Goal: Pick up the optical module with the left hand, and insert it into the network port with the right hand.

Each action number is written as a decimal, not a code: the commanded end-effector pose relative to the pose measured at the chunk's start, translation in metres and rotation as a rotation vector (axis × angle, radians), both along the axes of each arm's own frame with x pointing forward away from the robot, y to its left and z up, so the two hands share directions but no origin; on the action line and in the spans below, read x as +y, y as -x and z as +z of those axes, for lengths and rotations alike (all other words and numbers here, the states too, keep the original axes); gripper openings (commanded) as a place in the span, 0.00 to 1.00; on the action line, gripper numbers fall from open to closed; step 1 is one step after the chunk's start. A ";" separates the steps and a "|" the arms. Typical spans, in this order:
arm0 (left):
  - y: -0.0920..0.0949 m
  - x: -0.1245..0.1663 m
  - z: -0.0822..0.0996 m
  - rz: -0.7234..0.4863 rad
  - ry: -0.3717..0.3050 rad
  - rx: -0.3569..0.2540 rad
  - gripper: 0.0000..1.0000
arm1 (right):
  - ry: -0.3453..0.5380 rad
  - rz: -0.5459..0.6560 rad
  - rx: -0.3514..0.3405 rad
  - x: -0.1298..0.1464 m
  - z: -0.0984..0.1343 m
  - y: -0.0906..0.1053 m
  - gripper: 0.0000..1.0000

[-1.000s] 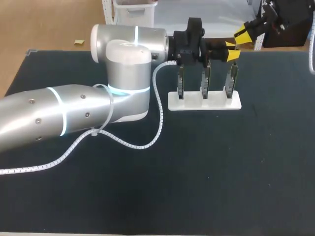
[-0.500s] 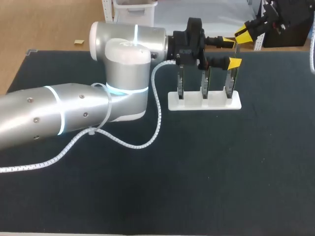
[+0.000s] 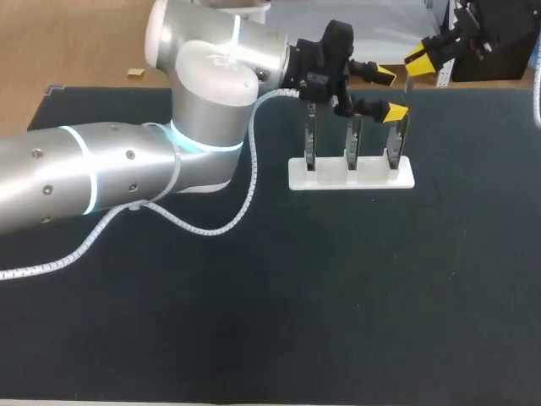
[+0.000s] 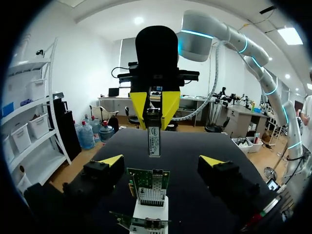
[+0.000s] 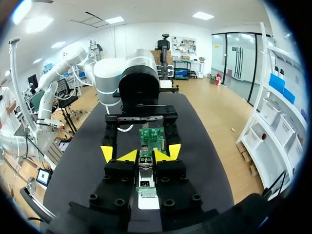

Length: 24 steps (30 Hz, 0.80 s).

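Note:
The optical module [image 4: 154, 139], a slim metal stick, hangs from my right gripper [image 4: 153, 113], which is shut on its upper end. It hovers just above the green network card [image 4: 148, 186] at the right end of the white stand [image 3: 351, 174]. My left gripper [image 3: 390, 93] is open, with one yellow tip on either side of the card [image 3: 395, 142] and nothing between its fingers. From the right wrist, the module [image 5: 145, 170] sits between my right gripper's [image 5: 146, 156] tips, with the card [image 5: 152, 138] straight ahead. In the head view my right gripper [image 3: 420, 57] is at the table's far right edge.
Two more upright cards [image 3: 310, 139] [image 3: 353, 139] stand in the same stand, left of the target card. My left arm's white cable [image 3: 245, 199] loops over the black mat [image 3: 380, 288] beside the stand.
My left gripper has opened wide and let go of the module, which stays in the right gripper. The left arm has shifted slightly; the right gripper has stayed put.

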<state>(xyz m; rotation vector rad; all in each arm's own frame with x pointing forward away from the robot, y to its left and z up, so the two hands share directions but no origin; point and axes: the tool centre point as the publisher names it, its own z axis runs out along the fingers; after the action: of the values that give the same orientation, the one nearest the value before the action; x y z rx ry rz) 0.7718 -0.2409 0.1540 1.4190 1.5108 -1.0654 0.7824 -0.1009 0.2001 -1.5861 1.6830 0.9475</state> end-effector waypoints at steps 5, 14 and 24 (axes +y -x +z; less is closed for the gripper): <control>-0.007 0.001 -0.001 -0.028 -0.062 0.010 1.00 | -0.001 -0.007 -0.003 -0.001 0.000 0.003 0.00; -0.005 0.007 -0.007 -0.036 -0.138 -0.014 1.00 | 0.000 -0.004 -0.003 -0.001 0.000 0.003 0.00; 0.000 0.009 -0.017 -0.052 -0.171 0.004 1.00 | -0.001 -0.004 0.002 0.000 -0.001 0.005 0.00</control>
<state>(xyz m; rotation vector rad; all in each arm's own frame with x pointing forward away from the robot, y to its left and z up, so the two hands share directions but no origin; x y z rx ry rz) 0.7678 -0.2310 0.1382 1.5719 1.5990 -0.9880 0.7798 -0.1008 0.1988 -1.5857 1.6856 0.9527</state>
